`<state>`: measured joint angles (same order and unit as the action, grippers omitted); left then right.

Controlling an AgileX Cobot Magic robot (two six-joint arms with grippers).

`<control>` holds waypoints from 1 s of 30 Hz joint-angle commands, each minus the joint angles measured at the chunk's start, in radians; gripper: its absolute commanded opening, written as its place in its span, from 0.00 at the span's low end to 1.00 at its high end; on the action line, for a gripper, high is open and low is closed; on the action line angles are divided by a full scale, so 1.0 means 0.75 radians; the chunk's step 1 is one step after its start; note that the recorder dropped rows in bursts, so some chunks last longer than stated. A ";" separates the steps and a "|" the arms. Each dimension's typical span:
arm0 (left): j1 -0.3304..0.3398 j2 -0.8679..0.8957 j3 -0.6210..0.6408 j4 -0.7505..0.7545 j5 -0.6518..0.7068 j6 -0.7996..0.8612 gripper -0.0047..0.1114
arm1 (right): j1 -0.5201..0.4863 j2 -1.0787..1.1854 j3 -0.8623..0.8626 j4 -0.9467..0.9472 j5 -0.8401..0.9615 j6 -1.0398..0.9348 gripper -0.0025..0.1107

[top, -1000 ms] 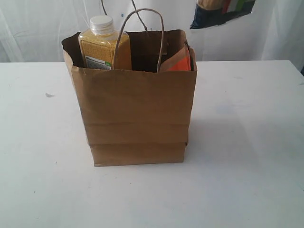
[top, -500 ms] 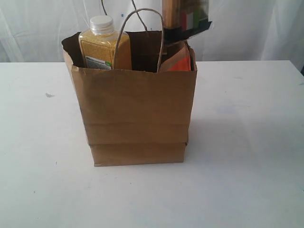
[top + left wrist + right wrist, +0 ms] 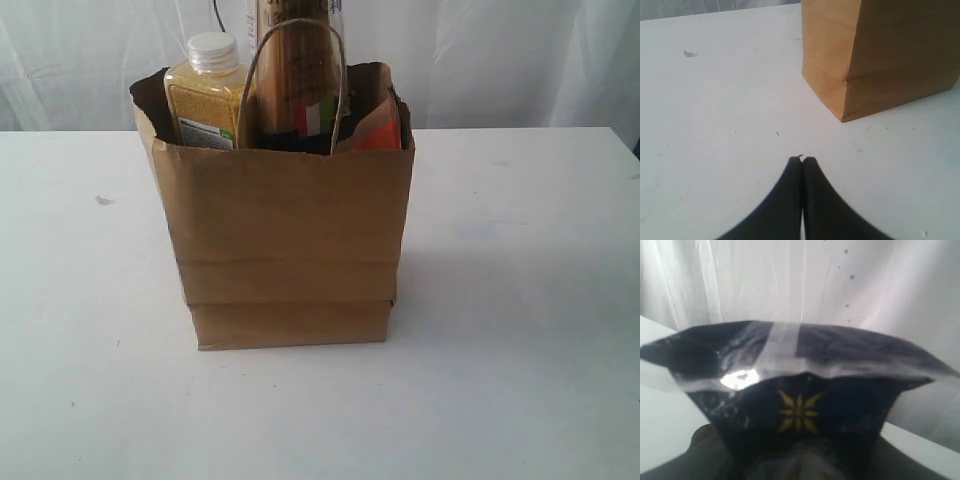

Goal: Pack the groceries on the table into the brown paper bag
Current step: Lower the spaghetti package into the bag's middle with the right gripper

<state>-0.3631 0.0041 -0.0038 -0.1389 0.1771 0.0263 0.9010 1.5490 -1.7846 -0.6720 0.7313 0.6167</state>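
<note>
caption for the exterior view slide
A spaghetti pack upright in the paper bag between the grain bottle and orange pouch.

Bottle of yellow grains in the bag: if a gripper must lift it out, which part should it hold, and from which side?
Probably the white cap or the neck under it, from straight above. The bottle stands upright with only its top above the rim of the bag; the bag wall and the spaghetti pack close in its sides.

Matt creased kraft paper on tall brown bag [image 3: 290, 230]; glossy crinkled plastic film on dark blue-ended spaghetti pack [image 3: 800, 355]; smooth matt white worktop [image 3: 520, 350]; matt black fingers [image 3: 785, 200].
</note>
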 commanded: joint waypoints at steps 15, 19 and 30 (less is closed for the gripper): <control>0.003 -0.005 0.005 -0.010 0.009 -0.002 0.04 | -0.009 -0.014 0.111 0.104 0.057 -0.014 0.02; 0.003 -0.005 0.005 -0.010 0.009 -0.002 0.04 | -0.009 0.044 0.111 0.055 0.011 -0.014 0.02; 0.003 -0.005 0.005 -0.010 0.009 -0.002 0.04 | -0.007 0.181 0.118 0.072 0.038 -0.014 0.02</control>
<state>-0.3631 0.0041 -0.0038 -0.1389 0.1771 0.0263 0.9010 1.6858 -1.6918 -0.5748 0.7814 0.6187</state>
